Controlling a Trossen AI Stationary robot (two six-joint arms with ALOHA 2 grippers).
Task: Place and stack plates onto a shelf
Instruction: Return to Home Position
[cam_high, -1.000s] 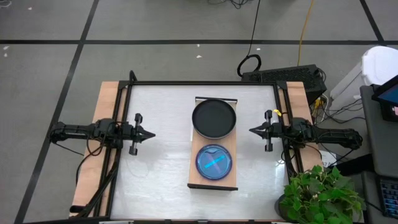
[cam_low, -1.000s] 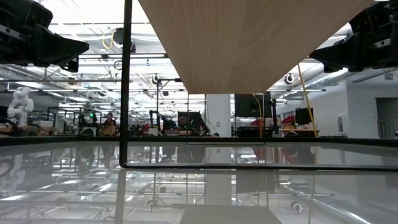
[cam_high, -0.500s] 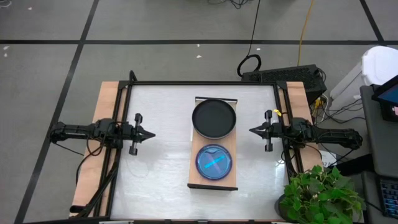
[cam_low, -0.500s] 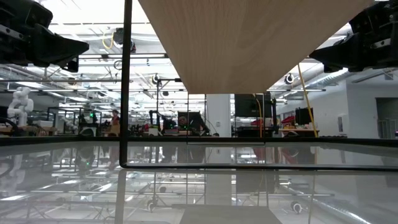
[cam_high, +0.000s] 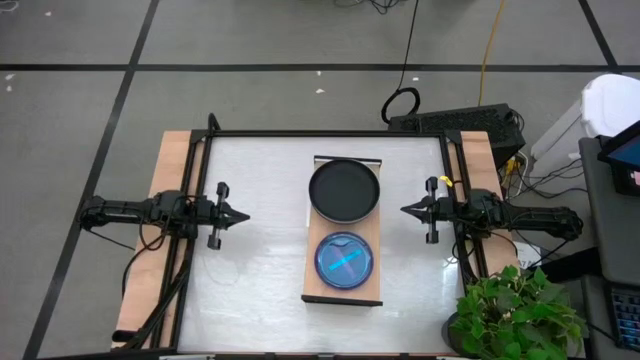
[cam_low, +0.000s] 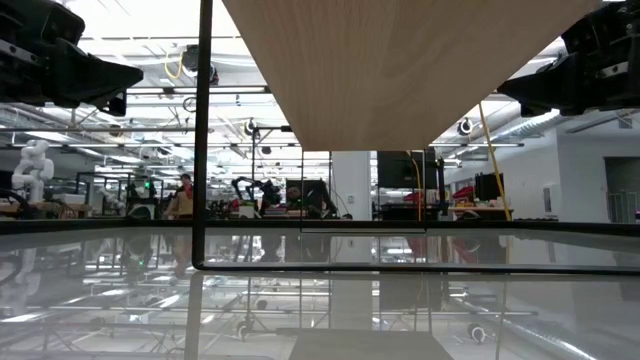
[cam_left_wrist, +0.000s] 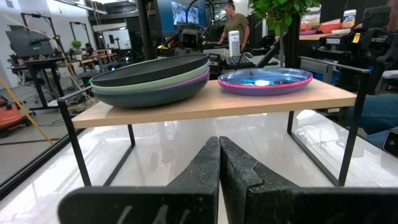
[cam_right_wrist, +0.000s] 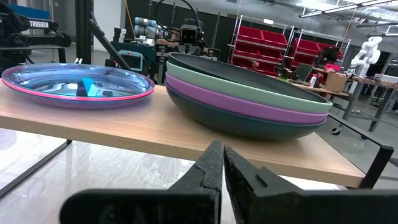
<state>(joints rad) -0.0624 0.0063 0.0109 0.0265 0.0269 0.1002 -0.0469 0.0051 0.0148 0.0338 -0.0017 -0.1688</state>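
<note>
The plates are all sitting up on the shelf (cam_high: 312, 285), which is standing mid-worktop (cam_high: 260, 290) with its long axis running crosswise to the line between the two arms. At one end the black plate (cam_high: 344, 190) is topping the big stack, with the sage-green plate (cam_right_wrist: 249, 87) and the purple plate (cam_right_wrist: 249, 102) nesting under it (the wrist views are showing one more dark plate at the very bottom). At the other end the blue plate (cam_high: 344, 259) is lying on the pink plate (cam_right_wrist: 93, 98), just beside the stack.

The left arm (cam_high: 140, 212) is reaching in from one side edge and the right arm (cam_high: 520, 218) from the other. The left jaws and the right jaws are both pressed together on nothing, each pointing square at a long side of the shelf from well apart, the right jaws nearer.

Nothing is waiting to be picked up, so I'm judging the stacking done. Any retreat is looking like a straight pull back, away from the shelf.
</note>
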